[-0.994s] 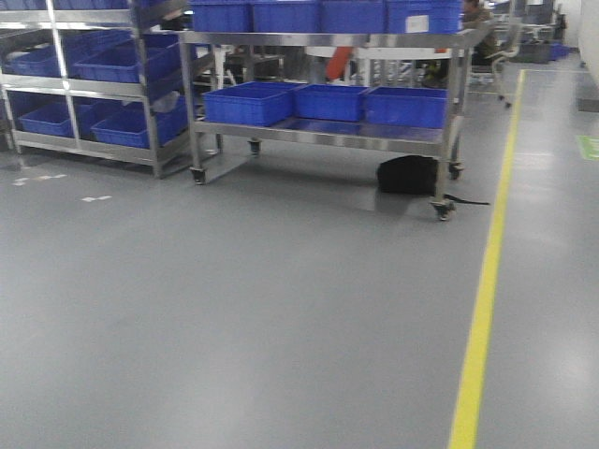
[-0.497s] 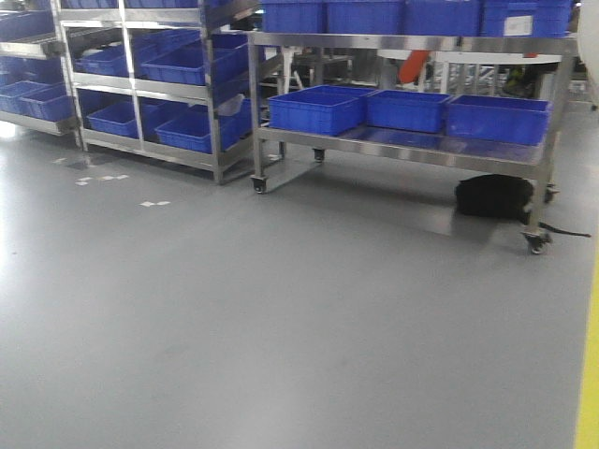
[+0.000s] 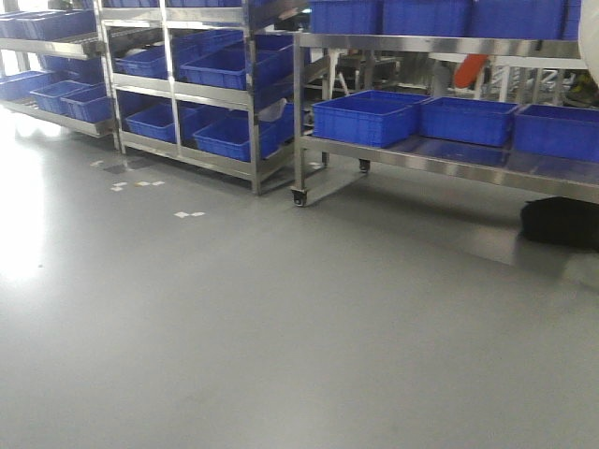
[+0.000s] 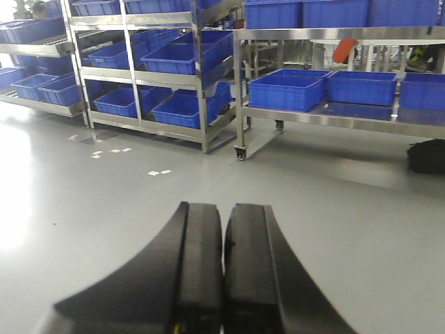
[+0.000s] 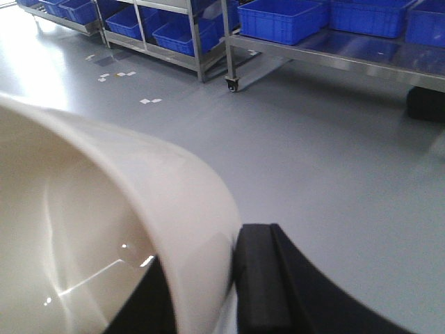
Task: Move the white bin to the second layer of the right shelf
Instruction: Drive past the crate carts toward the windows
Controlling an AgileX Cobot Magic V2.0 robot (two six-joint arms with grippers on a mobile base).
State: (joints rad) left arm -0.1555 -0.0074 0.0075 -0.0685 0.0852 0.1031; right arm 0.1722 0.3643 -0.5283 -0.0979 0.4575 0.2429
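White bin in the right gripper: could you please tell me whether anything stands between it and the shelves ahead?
Nothing visible: only open grey floor lies between the white bin, clamped by the right gripper, and the shelves, whose levels hold blue crates.

One white bin (image 5: pixel 104 209), two racks (image 3: pixel 211 96), one cart (image 3: pixel 449 44), roughly twenty blue crates (image 3: pixel 365 117).

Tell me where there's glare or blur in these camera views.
Front view: glare whitens the floor at far left. Left wrist view: similar floor glare at left; the shut left gripper looks soft up close. Right wrist view: the white bin is large and soft, with small highlights on its glossy inside.
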